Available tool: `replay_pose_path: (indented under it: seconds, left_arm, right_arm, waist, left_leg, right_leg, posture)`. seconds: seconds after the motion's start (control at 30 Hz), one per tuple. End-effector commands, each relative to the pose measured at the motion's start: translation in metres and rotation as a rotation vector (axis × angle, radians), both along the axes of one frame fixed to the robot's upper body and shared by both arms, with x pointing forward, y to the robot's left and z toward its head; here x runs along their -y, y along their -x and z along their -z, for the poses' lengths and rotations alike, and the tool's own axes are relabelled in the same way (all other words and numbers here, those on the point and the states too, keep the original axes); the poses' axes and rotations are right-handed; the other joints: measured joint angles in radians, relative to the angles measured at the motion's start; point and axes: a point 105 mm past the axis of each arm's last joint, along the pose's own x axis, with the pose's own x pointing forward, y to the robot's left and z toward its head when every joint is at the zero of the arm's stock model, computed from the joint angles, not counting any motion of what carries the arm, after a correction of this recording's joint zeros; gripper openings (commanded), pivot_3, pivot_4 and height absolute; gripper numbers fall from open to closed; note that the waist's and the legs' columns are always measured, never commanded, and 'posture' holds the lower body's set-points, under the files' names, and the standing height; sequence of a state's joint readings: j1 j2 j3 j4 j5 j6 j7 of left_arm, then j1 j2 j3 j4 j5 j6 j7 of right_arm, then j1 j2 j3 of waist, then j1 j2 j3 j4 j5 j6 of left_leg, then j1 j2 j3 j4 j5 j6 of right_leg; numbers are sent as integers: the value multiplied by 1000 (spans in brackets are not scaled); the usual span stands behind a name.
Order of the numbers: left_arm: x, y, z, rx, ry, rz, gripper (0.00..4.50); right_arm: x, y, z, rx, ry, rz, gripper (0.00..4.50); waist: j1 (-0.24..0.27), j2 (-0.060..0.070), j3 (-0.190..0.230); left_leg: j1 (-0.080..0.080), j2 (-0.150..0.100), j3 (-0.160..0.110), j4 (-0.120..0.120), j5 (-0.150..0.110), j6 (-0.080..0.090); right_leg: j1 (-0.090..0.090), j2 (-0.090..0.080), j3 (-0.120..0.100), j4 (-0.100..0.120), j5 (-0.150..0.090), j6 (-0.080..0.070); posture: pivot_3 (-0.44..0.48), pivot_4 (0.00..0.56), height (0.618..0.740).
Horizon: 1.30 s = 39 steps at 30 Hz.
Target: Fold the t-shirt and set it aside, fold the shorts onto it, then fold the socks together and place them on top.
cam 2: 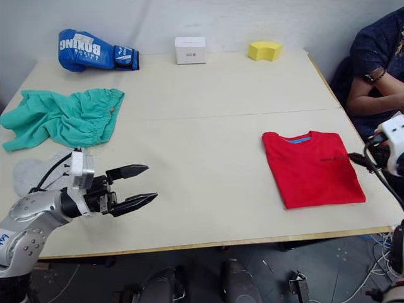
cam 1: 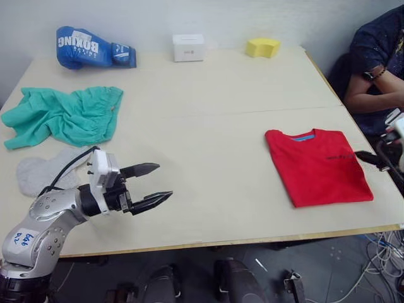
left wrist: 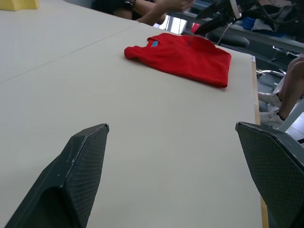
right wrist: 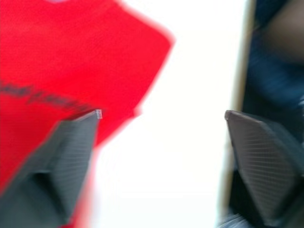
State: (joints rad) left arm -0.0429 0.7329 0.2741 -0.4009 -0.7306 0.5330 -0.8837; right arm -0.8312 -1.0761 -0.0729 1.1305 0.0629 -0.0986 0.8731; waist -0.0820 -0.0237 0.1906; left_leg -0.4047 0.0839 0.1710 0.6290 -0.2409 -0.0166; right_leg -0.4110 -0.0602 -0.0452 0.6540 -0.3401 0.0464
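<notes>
My L gripper (cam 1: pixel 150 183) hangs released, 2 fingers spread w/ nothing between, low over bare table (cam 1: pixel 221 120) near the front-left edge; the shorts (cam 1: pixel 66 115) lie crumpled behind it toward the far-left, long axis roughly across the table, so L arm is clearly the nearer one for what I judge is the next grab. The socks (cam 1: pixel 44 172) sit just beside my L forearm, partly hidden by the arm & cable. R gripper (right wrist: pixel 156 156) is also spread and empty at the folded t-shirt's (cam 1: pixel 315 165) right edge, near the table's right side; its wrist view is badly blurred.
</notes>
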Motion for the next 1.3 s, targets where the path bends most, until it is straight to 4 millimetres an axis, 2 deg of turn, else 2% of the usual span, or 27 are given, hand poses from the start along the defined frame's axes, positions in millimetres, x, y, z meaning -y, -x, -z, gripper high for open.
replay_pose_path:
  seconds: [0.03, 0.1, 0.17, 0.23, 0.33, 0.4, 0.47, 0.53, 0.6, 0.7, 0.77, 0.83, 0.9, 0.97, 1.0, 1.1, 1.17, 1.23, 1.3]
  left_arm:
    - [-21, -5, 0, 23, -41, -46, 4500]
    - [-38, -16, -1, 51, -46, -129, 4500]
    - [-49, -21, 0, 60, -46, -180, 4500]
    - [-60, -22, 4, 67, -64, -223, 4500]
    - [-87, -13, 7, 30, -30, -325, 4500]
    - [-101, -5, 7, 24, -10, -376, 4500]
    - [-134, 2, 14, 38, -31, -545, 4500]
    - [-170, 17, 23, 36, -28, -745, 4500]
    - [-195, 33, 30, 21, -6, -885, 4500]
    - [-226, 68, 45, -82, -6, -1093, 4500]
    - [-229, 80, 44, -103, -18, -1122, 4500]
    - [-223, 76, 35, -104, -3, -1108, 4500]
    - [-215, 60, 26, -101, -5, -1069, 4500]
    - [-201, 31, 15, -97, -49, -998, 4500]
    - [-192, 15, 9, -96, -66, -956, 4500]
    - [-170, -37, -9, -69, -104, -866, 4500]
    - [-156, -75, -20, -37, -117, -821, 4500]
    - [-140, -115, -29, -24, -119, -783, 4500]
    - [-126, -148, -34, -41, -134, -758, 4500]
  right_arm:
    - [-14, 4, -39, 196, 109, -125, 4454]
    - [-37, 7, -44, 245, 74, -237, 4454]
    - [-59, 10, -44, 273, 48, -317, 4454]
    - [-91, 13, -46, 340, 81, -435, 4454]
    - [-148, 16, -32, 334, -55, -557, 4454]
    - [-173, 22, -23, 336, -97, -609, 4454]
    - [-213, 44, -8, 332, -191, -756, 4454]
    - [-238, 63, 9, 331, -283, -812, 4454]
    - [-249, 75, 23, 327, -320, -816, 4454]
    - [-252, 91, 40, 382, -283, -832, 4454]
    - [-253, 99, 45, 377, -316, -847, 4454]
    - [-248, 98, 41, 417, -344, -808, 4454]
    - [-245, 95, 38, 437, -327, -787, 4454]
    - [-243, 91, 38, 449, -315, -769, 4454]
    - [-243, 89, 37, 455, -311, -765, 4454]
    - [-243, 81, 34, 478, -316, -740, 4454]
    - [-245, 78, 32, 491, -326, -728, 4454]
    - [-247, 80, 31, 492, -325, -730, 4454]
    - [-245, 82, 29, 493, -314, -718, 4454]
  waist:
    - [-4, 0, 0]
    - [-4, 0, 0]
    - [-7, 3, 2]
    - [-19, 5, 4]
    - [-8, 9, 10]
    - [22, 8, 13]
    - [58, 8, 13]
    - [81, 8, 13]
    - [89, 8, 13]
    - [94, 5, 11]
    - [90, 2, 10]
    - [92, 1, 10]
    - [99, 2, 10]
    - [106, 4, 11]
    - [108, 5, 11]
    - [109, 9, 9]
    - [105, 7, 8]
    - [106, 4, 7]
    - [108, 1, 6]
  left_leg:
    - [0, 0, 0, 0, 0, 0]
    - [1, 0, 1, 0, 0, 0]
    - [1, -2, -10, -2, 3, 0]
    - [2, -13, -40, -11, 12, 2]
    - [0, -39, -82, -30, 33, 10]
    - [-2, -40, -87, -32, 40, 8]
    - [-4, -38, -86, -32, 40, 7]
    - [-4, -37, -85, -32, 36, 6]
    - [-5, -36, -84, -32, 31, 7]
    - [-6, -37, -77, -30, 27, 15]
    - [-6, -37, -74, -30, 23, 16]
    - [-6, -37, -74, -29, 20, 13]
    - [-6, -36, -74, -28, 20, 12]
    - [-6, -33, -74, -28, 19, 12]
    - [-6, -29, -75, -28, 19, 11]
    - [-17, -22, -73, -31, 19, 11]
    - [-16, -22, -67, -30, 28, 10]
    - [-17, -23, -61, -31, 30, 14]
    - [-18, -23, -54, -30, 34, 8]
  right_leg:
    - [0, 0, 0, 0, 0, 0]
    - [0, 0, 1, 1, 0, 0]
    - [6, -2, -8, 0, 0, 0]
    - [26, -15, -40, -7, 0, 1]
    - [42, -39, -89, -10, -3, 6]
    - [38, -40, -87, -7, -3, 6]
    - [35, -38, -85, -8, -2, 4]
    - [35, -38, -84, -10, -3, 2]
    - [36, -38, -82, -14, -3, 2]
    - [35, -40, -78, -18, -2, 4]
    - [36, -40, -75, -22, -1, 6]
    - [36, -40, -74, -24, 0, 8]
    - [36, -39, -74, -25, 2, 6]
    - [35, -37, -74, -31, 3, 3]
    - [35, -33, -74, -38, 4, -4]
    - [37, -24, -74, -55, 13, -15]
    - [32, -25, -72, -45, 21, 1]
    - [27, -25, -69, -40, 20, 2]
    - [20, -20, -64, -28, 16, 5]
  posture:
    - [0, 150, 740]
    - [0, 150, 740]
    - [0, 150, 740]
    - [0, 150, 740]
    - [0, 150, 740]
    - [0, 150, 740]
    - [0, 150, 740]
    - [0, 150, 740]
    - [0, 150, 740]
    - [0, 150, 740]
    - [0, 150, 740]
    - [0, 150, 740]
    - [0, 150, 740]
    - [0, 150, 740]
    - [0, 150, 740]
    - [0, 150, 740]
    - [0, 150, 740]
    - [0, 150, 740]
    - [0, 150, 740]
